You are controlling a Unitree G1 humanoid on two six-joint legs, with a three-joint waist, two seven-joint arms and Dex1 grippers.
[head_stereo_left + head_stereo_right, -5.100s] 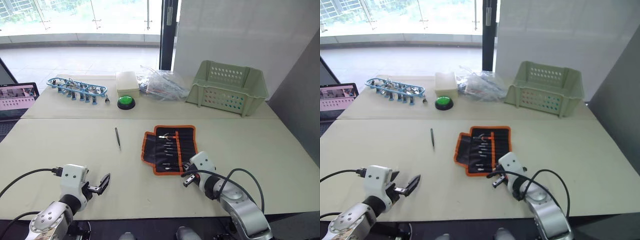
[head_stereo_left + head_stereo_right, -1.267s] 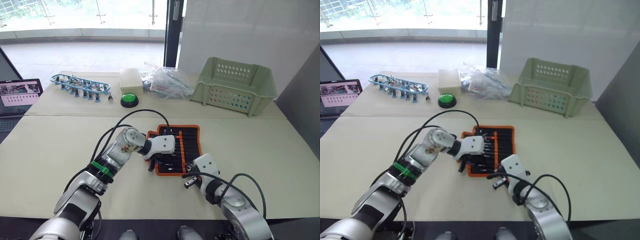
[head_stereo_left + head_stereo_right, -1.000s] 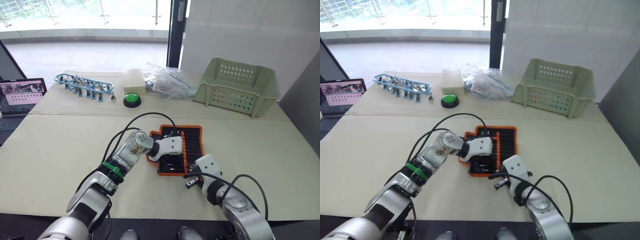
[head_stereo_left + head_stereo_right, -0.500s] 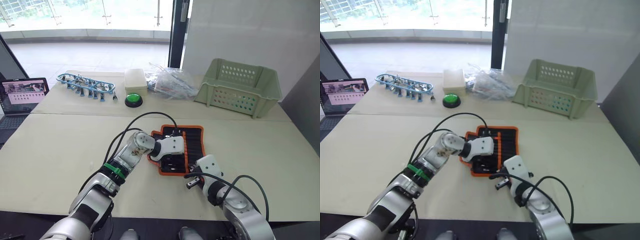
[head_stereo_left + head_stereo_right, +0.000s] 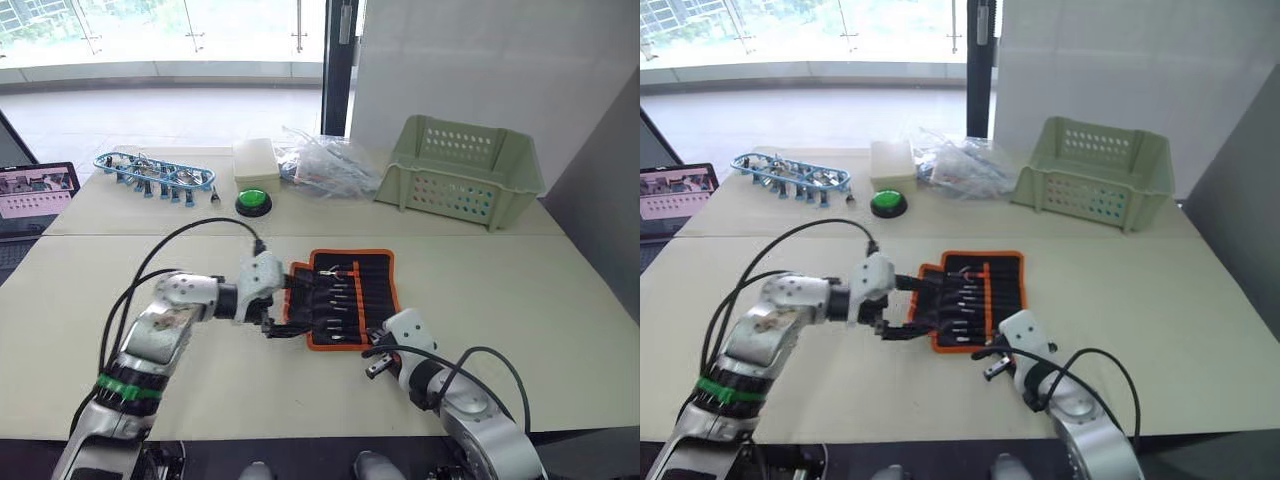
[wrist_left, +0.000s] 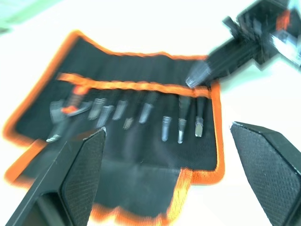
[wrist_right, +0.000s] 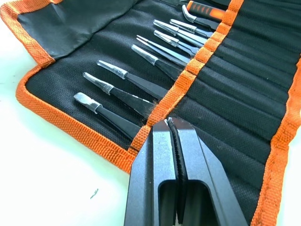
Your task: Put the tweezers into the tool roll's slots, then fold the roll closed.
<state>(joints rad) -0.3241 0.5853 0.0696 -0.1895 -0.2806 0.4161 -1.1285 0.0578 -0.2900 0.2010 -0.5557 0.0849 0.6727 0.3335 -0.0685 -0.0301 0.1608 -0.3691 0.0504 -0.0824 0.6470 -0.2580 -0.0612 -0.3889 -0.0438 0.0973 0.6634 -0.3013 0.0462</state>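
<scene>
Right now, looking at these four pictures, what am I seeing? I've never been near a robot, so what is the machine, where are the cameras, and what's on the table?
It is a humanoid robot with two arms, each ending in a gripper of two black fingers. Two pictures come from cameras in its head, looking down over the arms. The other two come from cameras on its wrists, looking along the fingers.

On the table lies the tool roll, a black fabric pouch with orange trim, spread open. Tweezers sit tucked in its slots.

The left gripper is open at the roll's left edge, holding nothing. The right gripper is shut at the roll's near edge; its wrist view shows the fingers pressed together there.

Further back stand a pale green basket, a green button, a blue-framed rack of small tools, clear plastic bags, and a laptop.
</scene>
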